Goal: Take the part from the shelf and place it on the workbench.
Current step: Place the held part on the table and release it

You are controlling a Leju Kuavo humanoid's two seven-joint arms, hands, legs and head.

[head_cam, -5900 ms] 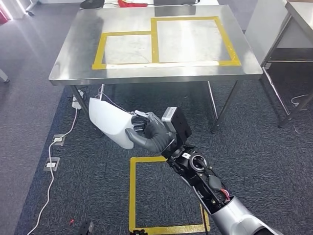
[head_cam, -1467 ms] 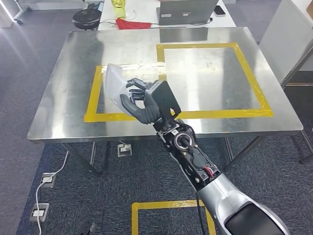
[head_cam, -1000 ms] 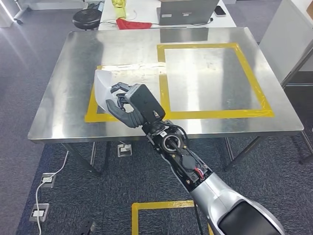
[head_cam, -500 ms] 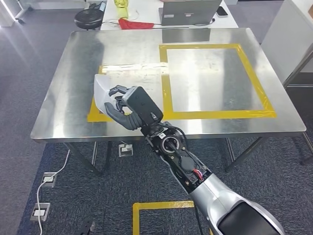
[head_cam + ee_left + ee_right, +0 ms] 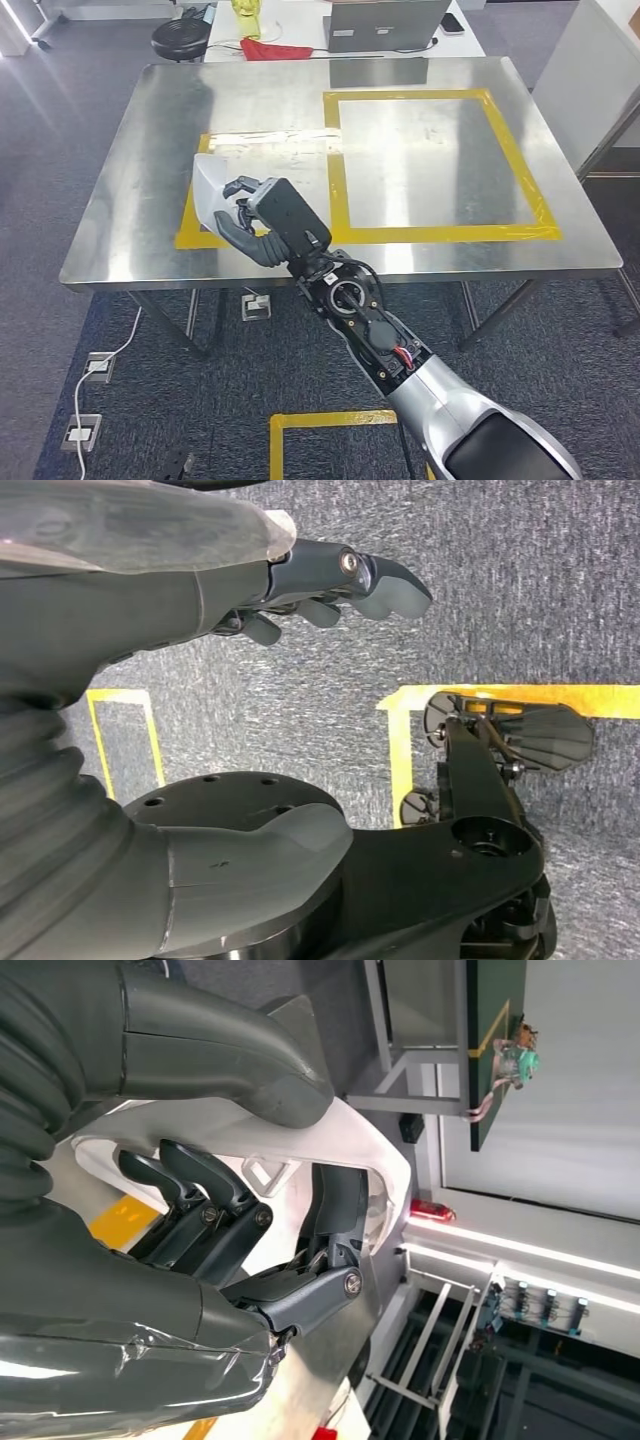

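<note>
Reaching up from the lower right of the head view, the right arm [image 5: 392, 345] is stretched toward the left centre of the frame, where the right hand [image 5: 249, 215] is wrapped around the white part [image 5: 205, 188]. The part is gripped with the thumb on one face and the darker fingers [image 5: 204, 1215] curled on the other, as seen in the right wrist view. It is held at the near left of the steel workbench [image 5: 136, 200], over the near left corner of the smaller yellow tape rectangle [image 5: 198, 238]; whether it touches the surface cannot be told. A larger yellow tape rectangle [image 5: 528, 190] is marked out right of centre, with nothing inside it. Beyond the workbench, along the top edge, a laptop [image 5: 381, 22] and a red cloth [image 5: 275, 48] are seen on a white table [image 5: 302, 20]. In the left wrist view, the left hand [image 5: 324, 585] is seen empty, fingers loosely extended over grey carpet [image 5: 528, 580].
</note>
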